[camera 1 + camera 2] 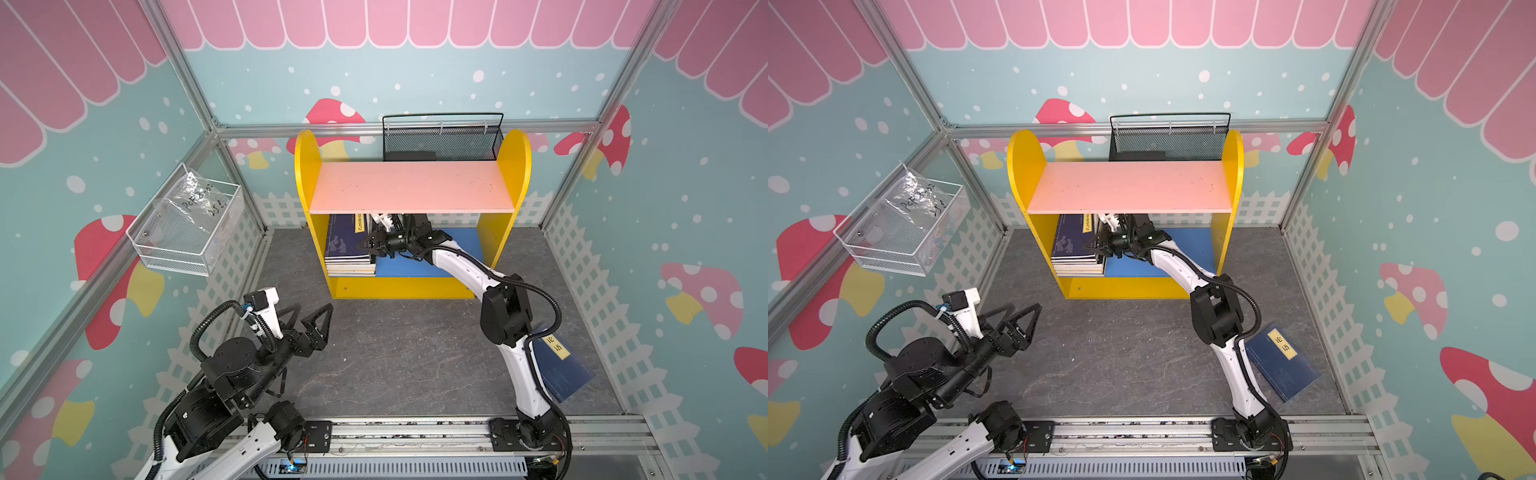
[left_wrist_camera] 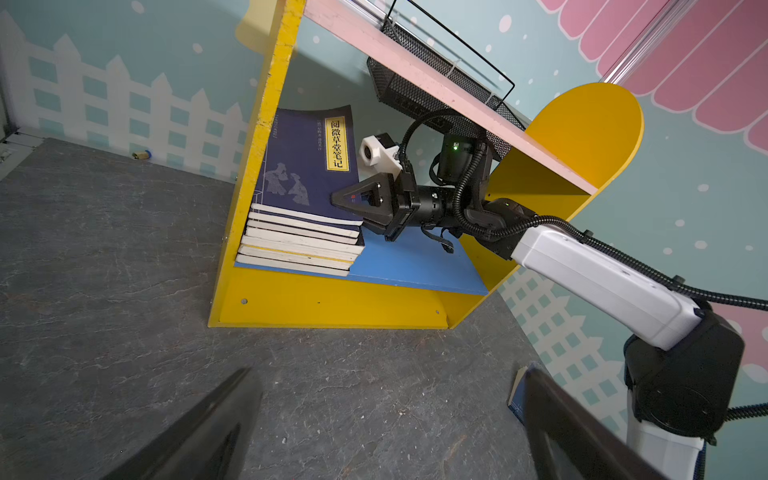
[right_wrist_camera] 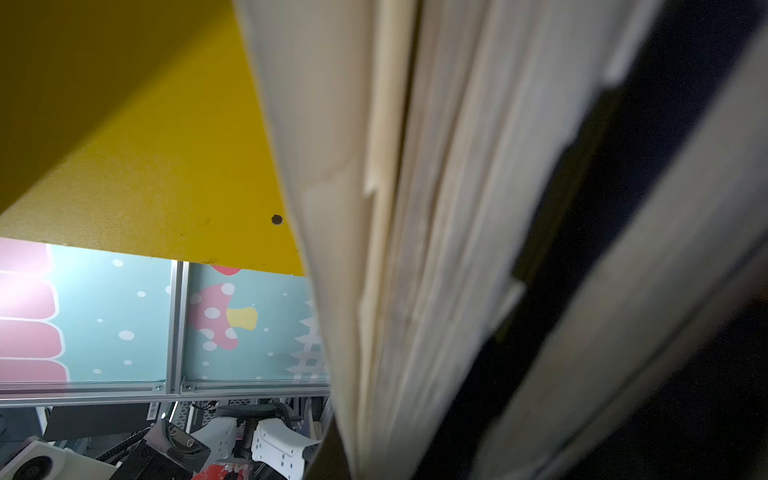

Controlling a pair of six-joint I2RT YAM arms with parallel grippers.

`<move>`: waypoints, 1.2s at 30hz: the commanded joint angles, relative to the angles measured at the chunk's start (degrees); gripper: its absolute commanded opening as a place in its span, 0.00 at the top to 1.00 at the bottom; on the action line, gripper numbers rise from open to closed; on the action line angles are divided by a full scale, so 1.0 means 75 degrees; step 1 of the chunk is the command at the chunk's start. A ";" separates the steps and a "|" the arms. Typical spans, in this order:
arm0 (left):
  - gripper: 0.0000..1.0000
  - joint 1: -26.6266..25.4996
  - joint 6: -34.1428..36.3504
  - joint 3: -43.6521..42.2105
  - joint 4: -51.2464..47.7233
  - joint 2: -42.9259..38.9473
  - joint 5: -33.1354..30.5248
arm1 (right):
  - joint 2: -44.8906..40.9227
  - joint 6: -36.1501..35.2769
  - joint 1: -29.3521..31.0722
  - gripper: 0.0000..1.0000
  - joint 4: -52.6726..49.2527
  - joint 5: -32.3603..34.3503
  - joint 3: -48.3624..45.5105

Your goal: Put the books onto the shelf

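Reaching under the yellow shelf's pink board, right jaws are pressed together at stacked paperbacks; left jaws are spread; a navy book is half-hidden by the arm.

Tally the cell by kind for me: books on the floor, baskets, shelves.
Floor book: 1
Baskets: 2, black basket and white basket
Shelf: 1
Total: 4
The stack on the lower board is packed too tightly to count.
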 commanded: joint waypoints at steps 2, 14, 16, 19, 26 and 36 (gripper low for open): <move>0.01 0.0025 -0.0096 -0.0078 0.0000 -0.0141 -0.0134 | -0.0415 -0.0339 0.0254 0.98 0.0414 0.0114 0.0441; 0.01 0.0025 -0.0143 -0.0144 -0.0088 -0.0324 -0.0406 | -0.0614 -0.0496 0.0271 0.99 0.0412 0.0172 0.0267; 0.01 0.0025 -0.0143 -0.0145 -0.0104 -0.0329 -0.0406 | -0.0700 -0.0539 0.0275 0.99 0.0410 0.0190 0.0169; 0.01 0.0025 -0.0150 -0.0134 -0.0153 -0.0351 -0.0492 | -0.0783 -0.0570 0.0271 0.99 0.0414 0.0135 0.0080; 0.01 0.0025 -0.0119 -0.0098 -0.0174 -0.0382 -0.0590 | -0.0919 -0.0620 0.0269 0.99 0.0472 0.0123 -0.0095; 0.01 0.0024 -0.0141 -0.0121 -0.0176 -0.0340 -0.0599 | -0.0894 -0.0538 0.0269 0.95 0.0602 0.0152 -0.0191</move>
